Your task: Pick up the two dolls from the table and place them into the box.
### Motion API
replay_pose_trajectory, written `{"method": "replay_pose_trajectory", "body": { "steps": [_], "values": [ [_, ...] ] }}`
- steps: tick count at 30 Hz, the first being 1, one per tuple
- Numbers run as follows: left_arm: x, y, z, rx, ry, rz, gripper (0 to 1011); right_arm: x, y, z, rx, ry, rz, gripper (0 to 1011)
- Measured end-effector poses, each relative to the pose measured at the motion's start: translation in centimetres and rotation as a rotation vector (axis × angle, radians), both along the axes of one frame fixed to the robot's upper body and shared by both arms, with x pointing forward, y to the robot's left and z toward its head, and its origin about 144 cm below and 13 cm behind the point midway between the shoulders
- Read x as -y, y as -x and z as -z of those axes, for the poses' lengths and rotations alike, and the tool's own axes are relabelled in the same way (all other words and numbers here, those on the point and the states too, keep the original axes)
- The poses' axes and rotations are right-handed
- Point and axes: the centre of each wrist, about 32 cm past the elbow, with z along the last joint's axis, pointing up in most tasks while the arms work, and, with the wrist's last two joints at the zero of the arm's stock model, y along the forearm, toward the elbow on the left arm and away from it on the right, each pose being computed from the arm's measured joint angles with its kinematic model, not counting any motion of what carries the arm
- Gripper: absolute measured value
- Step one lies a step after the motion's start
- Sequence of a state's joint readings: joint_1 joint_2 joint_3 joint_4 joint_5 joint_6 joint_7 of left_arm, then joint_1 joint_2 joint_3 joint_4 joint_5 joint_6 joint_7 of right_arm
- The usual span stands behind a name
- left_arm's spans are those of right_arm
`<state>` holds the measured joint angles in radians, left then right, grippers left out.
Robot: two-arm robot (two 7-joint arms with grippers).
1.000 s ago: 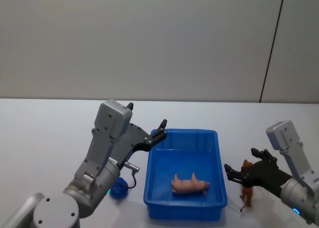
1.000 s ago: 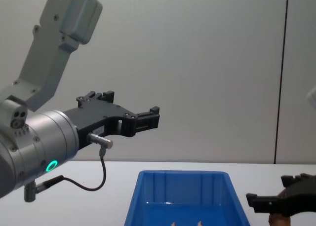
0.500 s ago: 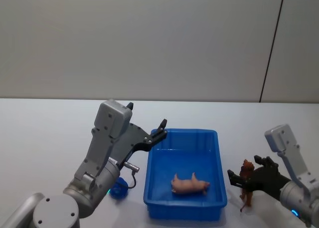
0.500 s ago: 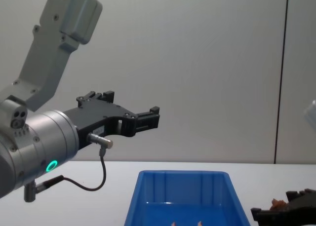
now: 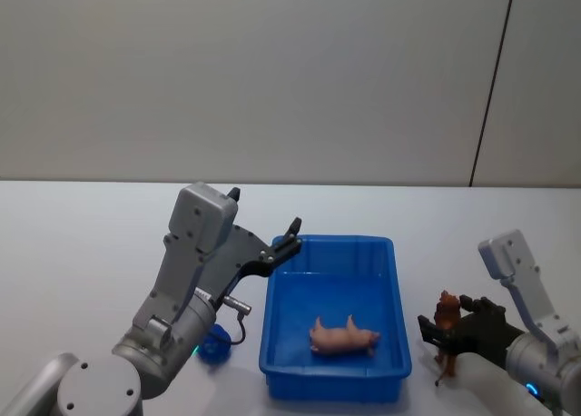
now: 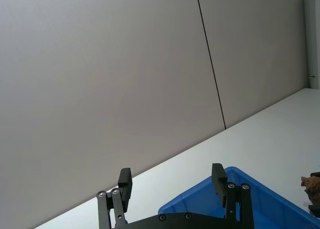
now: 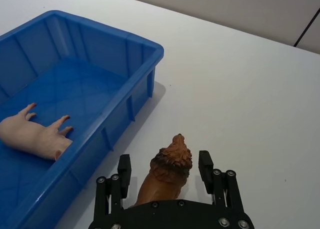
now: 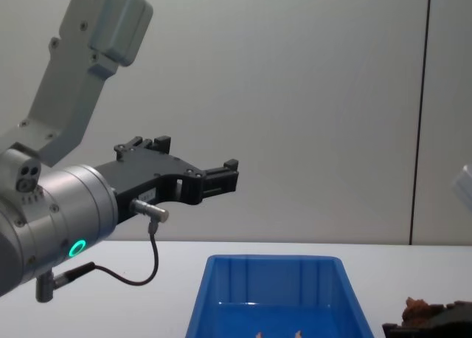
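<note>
Brown doll [image 7: 167, 171] bracketed, not yet gripped.
It stands on table [image 7: 250, 89] just beside box [image 7: 145, 49]; right gripper [image 7: 164, 161] has fingers apart either side, seemingly clear. Close squarely on the body, then lift over the rim. Left gripper [image 6: 171, 174] idle, spread, above box.

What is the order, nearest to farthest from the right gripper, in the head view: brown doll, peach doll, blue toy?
1. brown doll, between the fingers of the right gripper.
2. peach doll, inside the box.
3. blue toy, left of the box.
</note>
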<state>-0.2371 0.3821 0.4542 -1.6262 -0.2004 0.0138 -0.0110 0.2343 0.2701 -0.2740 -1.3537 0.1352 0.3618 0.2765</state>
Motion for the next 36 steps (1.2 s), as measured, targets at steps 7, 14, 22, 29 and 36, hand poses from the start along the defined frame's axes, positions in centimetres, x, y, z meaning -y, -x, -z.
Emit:
{"method": "replay_pose_trajectory", "body": {
  "steps": [7,14,22,29,36],
  "values": [
    [0.0,0.0,0.0,0.0,0.0,0.0,1004,0.0,-0.1,0.0,-0.006,-0.009,0.011,673],
    [0.0,0.0,0.0,0.0,0.0,0.0,1003,-0.1,-0.1,-0.2,0.02,-0.017,0.017,450],
    [0.0,0.0,0.0,0.0,0.0,0.0,1003,-0.2,0.0,-0.8,0.086,-0.027,0.027,435],
    [0.0,0.0,0.0,0.0,0.0,0.0,1003,-0.5,0.0,-1.9,0.168,-0.041,0.03,434],
    [0.0,0.0,0.0,0.0,0.0,0.0,1004,-1.2,-0.3,-3.8,0.252,-0.071,-0.003,434]
  ]
}}
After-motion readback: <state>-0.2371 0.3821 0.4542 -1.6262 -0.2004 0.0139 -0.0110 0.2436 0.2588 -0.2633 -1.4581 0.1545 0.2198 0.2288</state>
